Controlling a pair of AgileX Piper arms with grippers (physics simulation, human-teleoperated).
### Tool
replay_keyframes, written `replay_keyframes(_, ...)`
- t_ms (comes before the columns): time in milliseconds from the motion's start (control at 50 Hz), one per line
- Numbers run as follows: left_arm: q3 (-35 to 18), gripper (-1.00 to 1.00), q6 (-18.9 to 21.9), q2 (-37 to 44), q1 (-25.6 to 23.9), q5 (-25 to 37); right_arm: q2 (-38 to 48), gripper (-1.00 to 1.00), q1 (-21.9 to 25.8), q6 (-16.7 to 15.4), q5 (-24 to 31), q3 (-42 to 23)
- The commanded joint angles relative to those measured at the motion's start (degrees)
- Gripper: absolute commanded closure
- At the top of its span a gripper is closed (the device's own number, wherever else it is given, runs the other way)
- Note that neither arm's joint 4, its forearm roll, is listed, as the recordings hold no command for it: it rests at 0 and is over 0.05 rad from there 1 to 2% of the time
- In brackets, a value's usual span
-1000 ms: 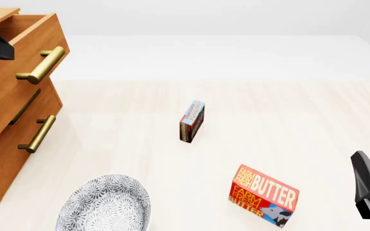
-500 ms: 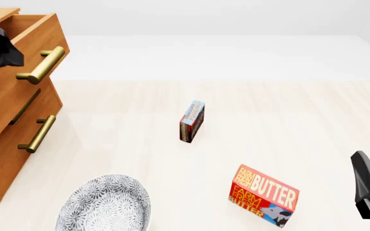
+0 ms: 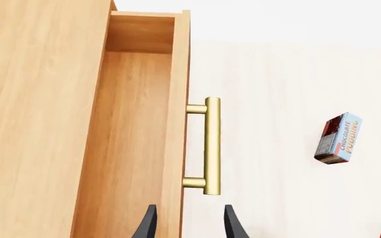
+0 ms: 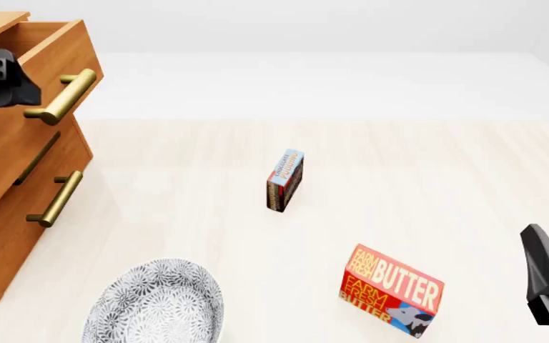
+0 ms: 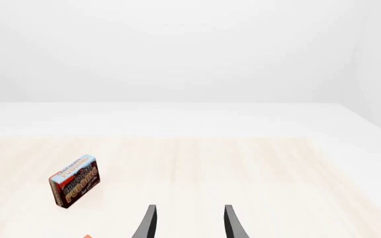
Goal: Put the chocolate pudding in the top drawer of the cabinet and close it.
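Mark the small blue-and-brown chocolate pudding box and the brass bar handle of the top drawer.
small blue-and-brown chocolate pudding box (image 4: 285,180), front view, its side face
brass bar handle of the top drawer (image 3: 212,145), left wrist view, mid-bar

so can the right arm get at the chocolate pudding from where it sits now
Probably yes. The right gripper is open and empty, and the chocolate pudding stands on edge on the bare table ahead of it. The butter box sits nearer the arm but off the direct line.

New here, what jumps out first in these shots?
The wooden cabinet at the far left, its top drawer pulled open, with the left gripper right at the drawer front. Mid-table, the chocolate pudding stands alone on edge. A bright butter box sits nearer the front, and a patterned bowl at front left.
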Motion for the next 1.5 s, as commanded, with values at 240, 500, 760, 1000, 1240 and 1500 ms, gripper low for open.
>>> replay_keyframes(240,1.72,-1.0,-0.75,0.39,-0.18,-1.34,-0.12,-1.0,-0.02,0.02,0.2,-0.09)
replay_keyframes(500,2.85,-1.0,-1.27,0.26,-0.62,-1.98,-0.12,-1.0,-0.01,0.0,0.2,-0.09)
replay_keyframes(760,3.44,-1.0,-1.79,0.24,-1.62,-2.35,-0.12,-1.0,-0.01,0.0,0.2,-0.09)
replay_keyframes(1000,5.06,-1.0,-2.86,-0.72,-2.48,-3.5,-0.12,-1.0,0.0,0.01,0.21,-0.09)
replay_keyframes(1240,5.23,-1.0,-3.35,-0.94,-2.97,-3.44,-0.03,-1.0,-0.02,0.01,0.02,0.01)
replay_keyframes(1500,5.12,-1.0,-3.68,-1.19,-3.46,-3.53,-0.05,-1.0,-0.02,0.01,0.05,0.0)
